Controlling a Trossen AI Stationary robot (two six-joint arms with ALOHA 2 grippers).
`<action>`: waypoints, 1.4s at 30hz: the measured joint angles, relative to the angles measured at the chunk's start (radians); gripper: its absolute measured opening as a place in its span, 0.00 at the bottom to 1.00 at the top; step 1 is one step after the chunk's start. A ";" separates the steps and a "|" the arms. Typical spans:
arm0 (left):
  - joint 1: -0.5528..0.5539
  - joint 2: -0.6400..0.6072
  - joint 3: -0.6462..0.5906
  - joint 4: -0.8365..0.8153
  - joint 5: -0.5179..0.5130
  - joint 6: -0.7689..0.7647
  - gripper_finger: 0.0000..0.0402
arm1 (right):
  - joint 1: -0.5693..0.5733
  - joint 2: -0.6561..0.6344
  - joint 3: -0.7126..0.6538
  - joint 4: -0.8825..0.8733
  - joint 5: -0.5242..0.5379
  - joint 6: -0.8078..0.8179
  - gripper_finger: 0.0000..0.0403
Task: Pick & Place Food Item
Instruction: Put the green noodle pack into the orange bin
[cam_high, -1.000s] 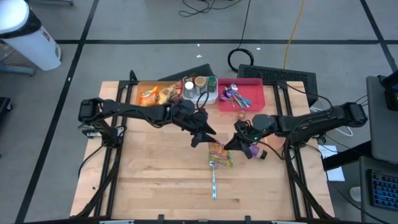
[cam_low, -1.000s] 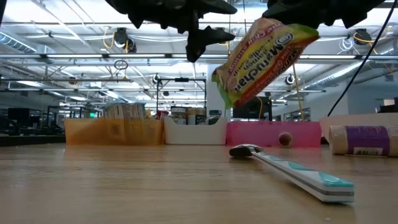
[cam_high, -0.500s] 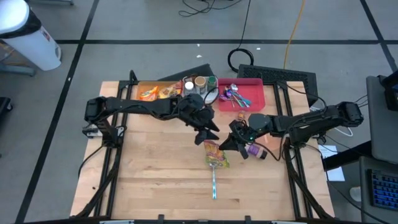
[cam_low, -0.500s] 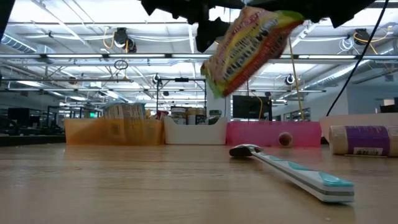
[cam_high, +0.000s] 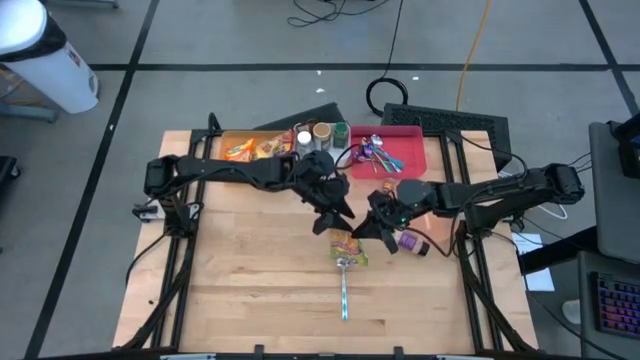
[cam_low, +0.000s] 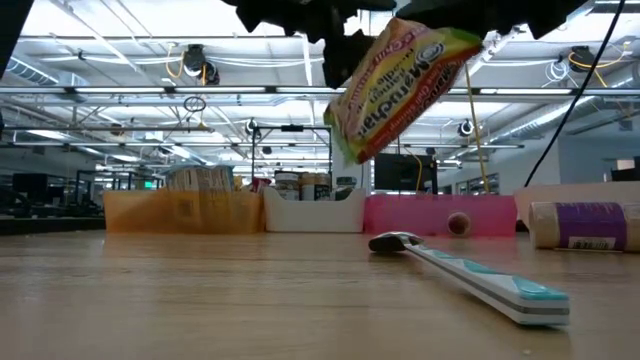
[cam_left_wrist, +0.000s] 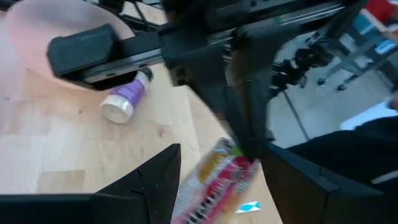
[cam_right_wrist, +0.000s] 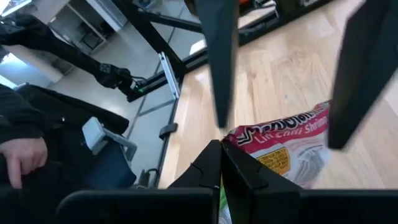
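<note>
Noodle packet (cam_left_wrist: 214, 180) between own dark fingers (cam_left_wrist: 143, 186), spread apart either side. Other arm (cam_left_wrist: 205, 50) above packet, pincer (cam_left_wrist: 252, 146) pinching its top edge. Purple-labelled bottle (cam_left_wrist: 123, 99) lying on wooden counter (cam_left_wrist: 62, 149), beside that arm.

the near half of the wooden table (cam_high: 240, 290) lies open, apart from a spoon (cam_high: 345, 290) lying lengthwise below the hanging noodle packet (cam_high: 347, 247). three bins (cam_high: 330, 148) line the far edge. a purple bottle (cam_high: 411, 242) lies right of centre.
</note>
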 joint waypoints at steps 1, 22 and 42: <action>0.002 0.000 0.000 -0.001 0.018 -0.001 0.57 | 0.000 0.000 0.000 -0.008 -0.001 -0.002 0.00; -0.022 0.000 -0.001 -0.077 0.019 0.079 0.57 | 0.000 0.000 -0.001 0.041 0.002 -0.014 0.00; -0.022 -0.002 -0.001 -0.072 0.017 0.076 0.18 | -0.007 0.000 -0.001 0.039 0.003 -0.013 0.00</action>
